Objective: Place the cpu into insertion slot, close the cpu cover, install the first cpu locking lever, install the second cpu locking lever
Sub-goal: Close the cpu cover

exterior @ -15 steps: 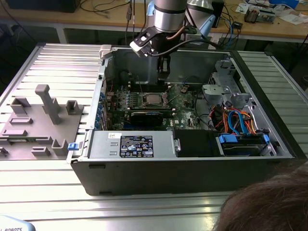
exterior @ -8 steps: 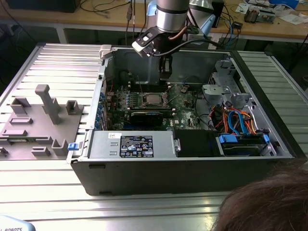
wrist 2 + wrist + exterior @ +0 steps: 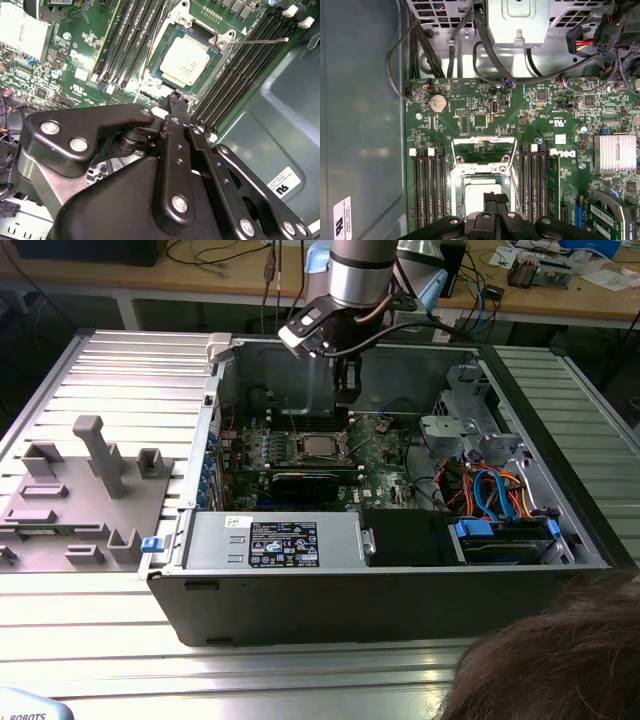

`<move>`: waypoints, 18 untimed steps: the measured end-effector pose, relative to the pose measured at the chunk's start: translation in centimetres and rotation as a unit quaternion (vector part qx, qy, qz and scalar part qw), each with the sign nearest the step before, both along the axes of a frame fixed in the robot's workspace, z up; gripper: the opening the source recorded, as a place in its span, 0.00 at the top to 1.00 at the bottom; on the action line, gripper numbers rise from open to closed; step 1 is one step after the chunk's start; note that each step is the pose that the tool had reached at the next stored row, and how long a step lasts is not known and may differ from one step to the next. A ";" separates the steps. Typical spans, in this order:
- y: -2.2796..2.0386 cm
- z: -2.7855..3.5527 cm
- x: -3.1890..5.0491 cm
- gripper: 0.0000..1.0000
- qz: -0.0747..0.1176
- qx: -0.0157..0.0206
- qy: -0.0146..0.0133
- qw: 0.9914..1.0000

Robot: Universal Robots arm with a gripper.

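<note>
The cpu [image 3: 186, 62] lies flat in the insertion slot [image 3: 456, 186], silver top up, on the green board inside the open computer case [image 3: 350, 590]. In the exterior view the cpu [image 3: 318, 447] sits just below my gripper [image 3: 346, 395]. The cpu cover [image 3: 484, 150] is swung open and stands beyond the slot as a silvery frame. A thin wire locking lever [image 3: 260, 41] sticks out beside the socket, unlatched. My gripper [image 3: 173, 97] hovers above the socket's near edge, fingers shut together with nothing between them; in the first wrist view the gripper [image 3: 492, 198] overlaps the cpu [image 3: 477, 190].
Black memory slots [image 3: 427, 185] flank the socket on both sides. A finned heatsink [image 3: 615, 152] and cable bundles [image 3: 495, 55] lie nearby. The power supply [image 3: 275, 540] and drive cage [image 3: 480, 440] fill the case. A grey fixture block [image 3: 80, 490] stands outside, and a person's hair [image 3: 550, 670] shows.
</note>
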State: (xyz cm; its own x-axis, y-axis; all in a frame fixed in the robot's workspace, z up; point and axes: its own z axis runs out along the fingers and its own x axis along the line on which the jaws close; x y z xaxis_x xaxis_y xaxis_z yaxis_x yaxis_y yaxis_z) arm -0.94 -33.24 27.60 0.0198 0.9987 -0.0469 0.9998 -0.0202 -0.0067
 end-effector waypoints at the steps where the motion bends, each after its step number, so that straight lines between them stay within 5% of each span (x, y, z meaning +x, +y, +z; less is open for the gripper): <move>1: 0.00 0.00 0.05 0.89 0.000 0.000 0.000 1.000; 11: 0.00 0.00 1.18 0.89 0.000 0.000 0.000 1.000; 15: 0.00 0.00 2.24 0.89 0.000 0.000 0.000 1.000; 18: 0.00 -0.01 2.83 0.89 0.000 0.003 0.001 1.000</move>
